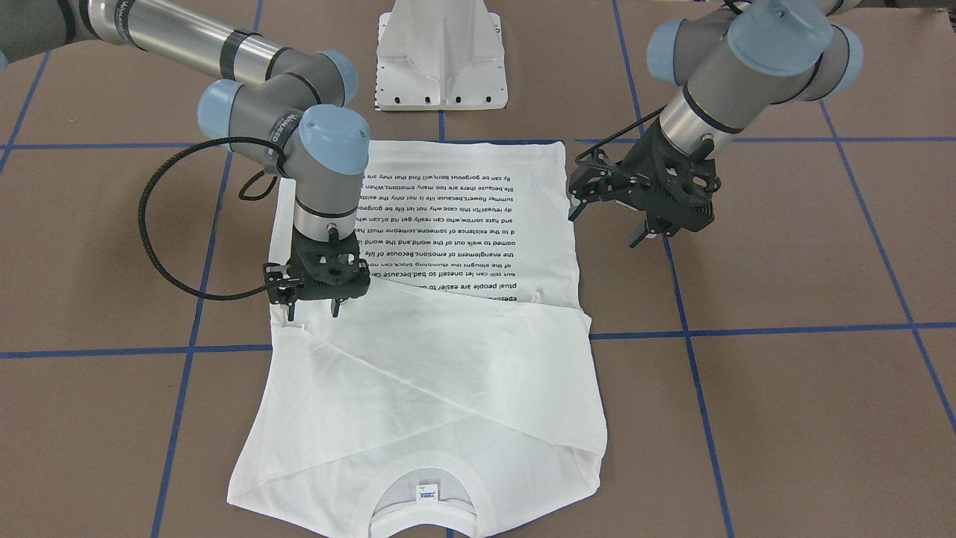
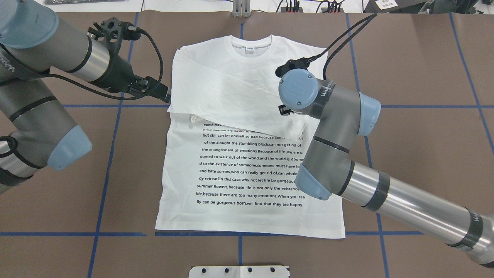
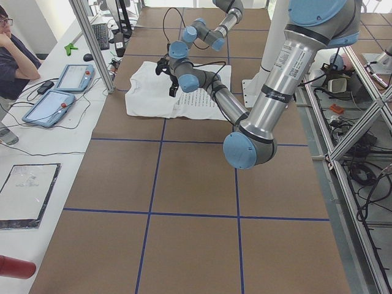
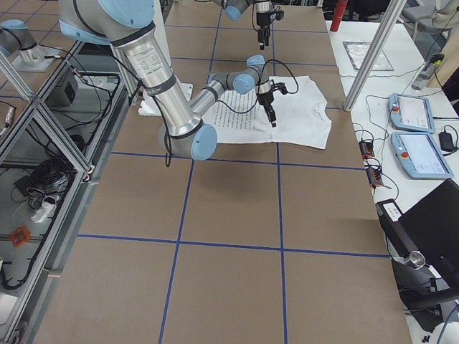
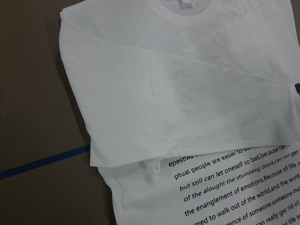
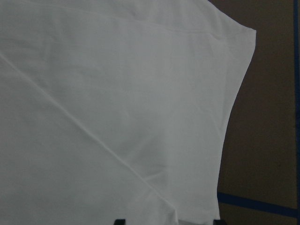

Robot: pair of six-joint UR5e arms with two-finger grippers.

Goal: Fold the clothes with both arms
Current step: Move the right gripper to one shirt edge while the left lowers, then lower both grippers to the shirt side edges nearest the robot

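The right gripper hangs over the T-shirt, its 2 fingers spread and empty, while the left gripper sits just beside its left edge, finger opening unclear.

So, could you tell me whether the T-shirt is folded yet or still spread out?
Partly folded: the T-shirt has both sleeves crossed over its chest, but its body lies spread flat, hem unfolded.

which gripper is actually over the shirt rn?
The right gripper: it sits above the white T-shirt, jaws open. The left gripper hangs off the shirt's side edge, mostly over the brown table.
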